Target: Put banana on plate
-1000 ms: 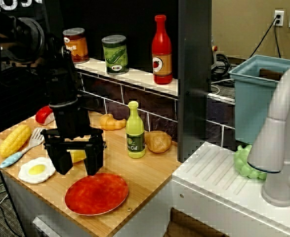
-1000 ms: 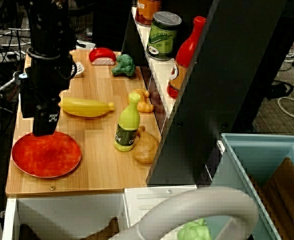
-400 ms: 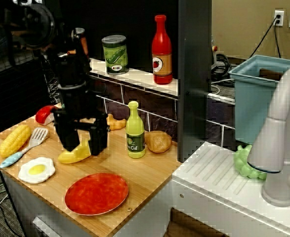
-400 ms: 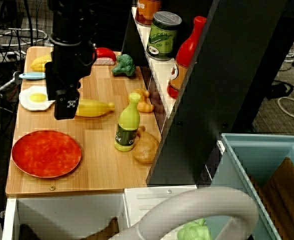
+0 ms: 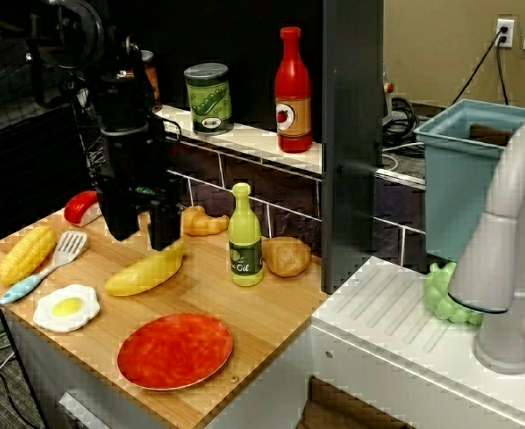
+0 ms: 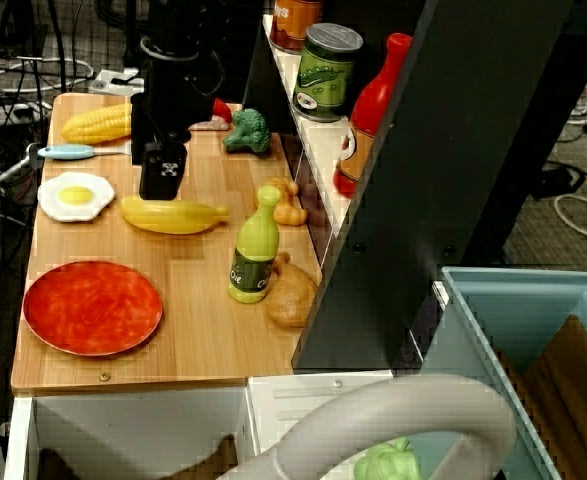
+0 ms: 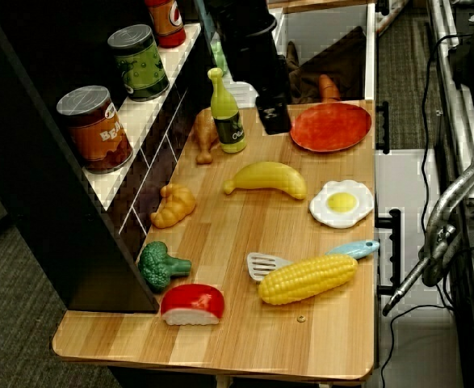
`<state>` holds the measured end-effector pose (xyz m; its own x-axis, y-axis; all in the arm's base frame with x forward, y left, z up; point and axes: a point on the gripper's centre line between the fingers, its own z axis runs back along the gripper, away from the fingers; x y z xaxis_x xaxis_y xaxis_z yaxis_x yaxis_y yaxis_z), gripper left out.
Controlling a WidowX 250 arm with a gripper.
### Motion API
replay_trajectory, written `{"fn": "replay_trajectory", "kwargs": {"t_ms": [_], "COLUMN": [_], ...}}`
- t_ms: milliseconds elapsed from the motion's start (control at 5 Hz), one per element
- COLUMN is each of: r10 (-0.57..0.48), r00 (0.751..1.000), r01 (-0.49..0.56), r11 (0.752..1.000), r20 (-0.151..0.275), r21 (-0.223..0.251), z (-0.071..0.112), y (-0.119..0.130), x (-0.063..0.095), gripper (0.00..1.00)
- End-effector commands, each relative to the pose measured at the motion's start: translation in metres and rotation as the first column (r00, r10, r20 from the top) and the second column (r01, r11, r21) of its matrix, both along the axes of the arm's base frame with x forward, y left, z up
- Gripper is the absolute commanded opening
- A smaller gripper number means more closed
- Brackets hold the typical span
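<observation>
The yellow banana (image 5: 144,273) lies flat on the wooden board, left of the green bottle; it also shows as the banana (image 6: 173,214) and the banana (image 7: 266,178). The red-orange plate (image 5: 174,350) sits empty at the board's front edge, a short gap from the banana, as the plate (image 6: 93,307) and the plate (image 7: 331,127) show. My black gripper (image 5: 143,231) hangs open just above the banana, nothing between its fingers. From the overhead view the gripper (image 6: 161,172) is over the banana.
A corn cob (image 5: 27,255), a blue-handled spatula (image 5: 43,268) and a fried egg (image 5: 65,307) lie left of the banana. A croissant (image 5: 203,221), a green bottle (image 5: 244,241), a brown chicken drumstick and broccoli (image 6: 247,131) line the back wall. Cans and a red bottle stand on the shelf.
My gripper has risen from the plate's far edge and moved back across the board to above the banana. The banana and plate have not moved.
</observation>
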<state>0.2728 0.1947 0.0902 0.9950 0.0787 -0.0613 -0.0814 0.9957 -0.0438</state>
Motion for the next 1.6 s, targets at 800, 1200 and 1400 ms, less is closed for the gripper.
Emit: {"fn": "replay_trajectory", "kwargs": {"t_ms": [800, 1200, 1400], "r10": [-0.150, -0.083, -0.062], "r00": [0.987, 0.996, 0.998], "r01": [0.150, 0.083, 0.061], "r11": [0.989, 0.996, 0.998], "r20": [-0.048, -0.018, -0.030], "r21": [-0.010, -0.045, -0.023], "z": [-0.029, -0.041, -0.051], "y": [0.034, 0.029, 0.029], "x": [0.018, 0.016, 0.016], "gripper": [1.00, 1.00, 1.00]}}
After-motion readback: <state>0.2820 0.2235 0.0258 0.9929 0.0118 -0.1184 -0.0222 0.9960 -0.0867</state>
